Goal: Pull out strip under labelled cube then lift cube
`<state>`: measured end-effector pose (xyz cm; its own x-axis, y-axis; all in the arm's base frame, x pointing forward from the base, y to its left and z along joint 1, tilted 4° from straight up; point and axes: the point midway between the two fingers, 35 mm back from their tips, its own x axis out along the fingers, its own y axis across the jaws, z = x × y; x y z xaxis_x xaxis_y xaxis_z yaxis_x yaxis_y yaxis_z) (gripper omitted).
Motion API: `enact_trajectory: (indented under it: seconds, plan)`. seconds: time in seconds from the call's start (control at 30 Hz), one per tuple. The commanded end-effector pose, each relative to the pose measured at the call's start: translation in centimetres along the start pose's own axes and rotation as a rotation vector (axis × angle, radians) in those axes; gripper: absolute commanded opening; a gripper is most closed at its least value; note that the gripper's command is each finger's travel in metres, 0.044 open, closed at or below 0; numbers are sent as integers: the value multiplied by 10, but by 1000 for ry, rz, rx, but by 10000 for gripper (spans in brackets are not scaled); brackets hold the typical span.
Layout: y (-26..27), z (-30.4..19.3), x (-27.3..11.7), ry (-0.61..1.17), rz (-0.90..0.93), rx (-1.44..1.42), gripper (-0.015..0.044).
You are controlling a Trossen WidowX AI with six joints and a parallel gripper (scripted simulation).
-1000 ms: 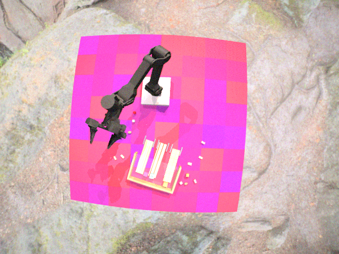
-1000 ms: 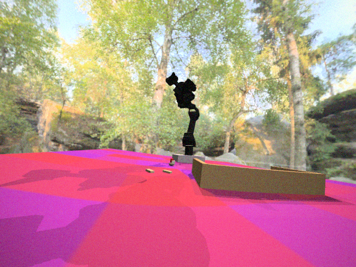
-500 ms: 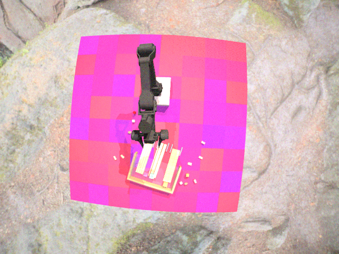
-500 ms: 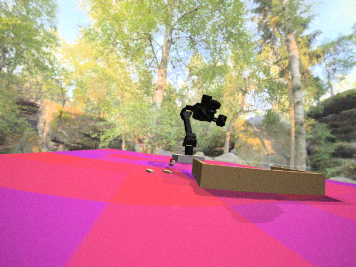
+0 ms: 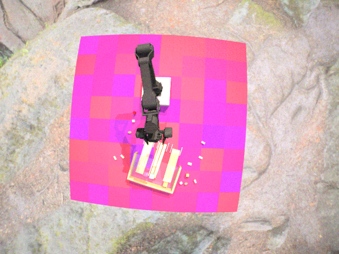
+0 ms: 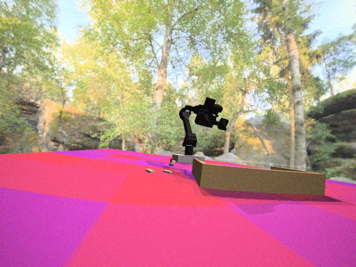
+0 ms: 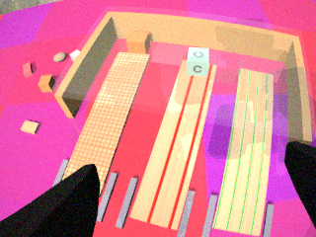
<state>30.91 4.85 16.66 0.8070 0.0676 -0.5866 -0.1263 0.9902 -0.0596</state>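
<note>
The pale cube (image 5: 151, 175) (image 7: 197, 61) marked "C" sits at the far end of the middle strip (image 5: 159, 158) (image 7: 170, 163), which has two red lines. A grid-patterned strip (image 5: 171, 165) (image 7: 106, 118) lies left of it in the wrist view, and a green-lined strip (image 5: 144, 160) (image 7: 244, 173) lies right of it. My gripper (image 5: 155, 143) (image 7: 196, 165) is open and empty, above the strips' near ends. The fingertips frame the middle strip widely in the wrist view. In the exterior view the fingers are hard to make out.
A wooden wall (image 5: 150, 184) (image 6: 258, 179) (image 7: 197, 32) encloses the strips' far ends and sides. A faint see-through layer spans it. An orange block (image 5: 165, 184) (image 7: 138, 41) stands at the grid strip's far end. Grey rails (image 7: 127, 202) flank the near ends. Small loose blocks (image 5: 189, 163) (image 7: 30, 126) lie outside.
</note>
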Motion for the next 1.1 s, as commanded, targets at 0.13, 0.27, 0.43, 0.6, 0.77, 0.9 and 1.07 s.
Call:
enact_trajectory:
  seconds: [0.13,0.27,0.43,0.6,0.77,0.9,1.07]
  plan:
    - [8,0,32,246,0,95,216]
    - [14,-5,56,427,-17,162,111]
    - [22,-18,86,652,-65,241,0]
    - [29,-39,113,874,-139,312,0]
    - [29,-46,119,937,-167,331,0]
    - [29,-47,120,937,-167,331,0]
    - [29,-53,125,937,-167,331,0]
